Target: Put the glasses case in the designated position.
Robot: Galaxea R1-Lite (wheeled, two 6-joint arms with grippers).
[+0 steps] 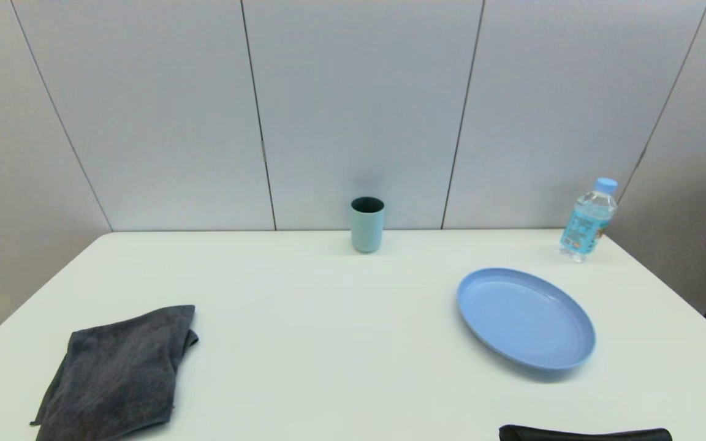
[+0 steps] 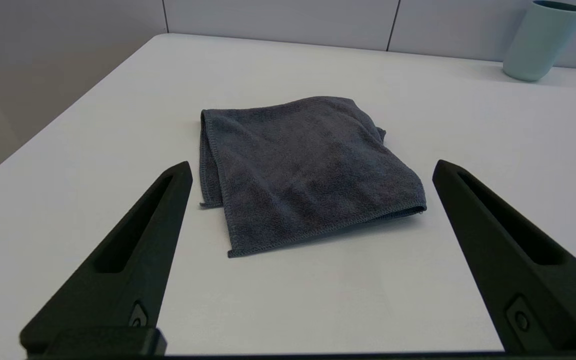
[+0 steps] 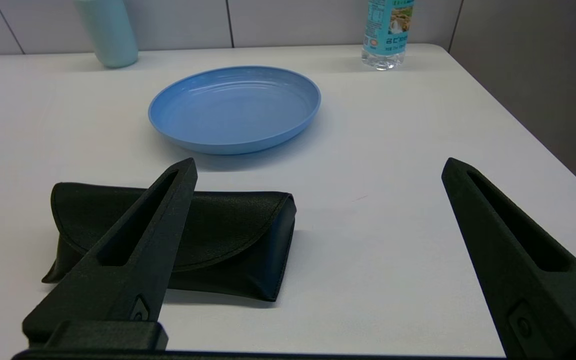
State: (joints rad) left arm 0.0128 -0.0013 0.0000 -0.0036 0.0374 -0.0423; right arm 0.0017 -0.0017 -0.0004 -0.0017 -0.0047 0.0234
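The white table (image 1: 328, 331) bears a grey cloth (image 1: 117, 373), cup (image 1: 367, 224), bottle (image 1: 587, 222), blue plate (image 1: 524, 318) and glasses case (image 1: 586, 433).

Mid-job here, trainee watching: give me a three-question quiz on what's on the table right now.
1. True or false: the glasses case lies on the blue plate.
2. Which is nearest the grey cloth: A) left end effector B) water bottle C) the plate?
3. Fill in: the teal cup stands at the table's ___ edge.

Key: 1 false, it lies on the table beside the plate; 2 A; 3 far.
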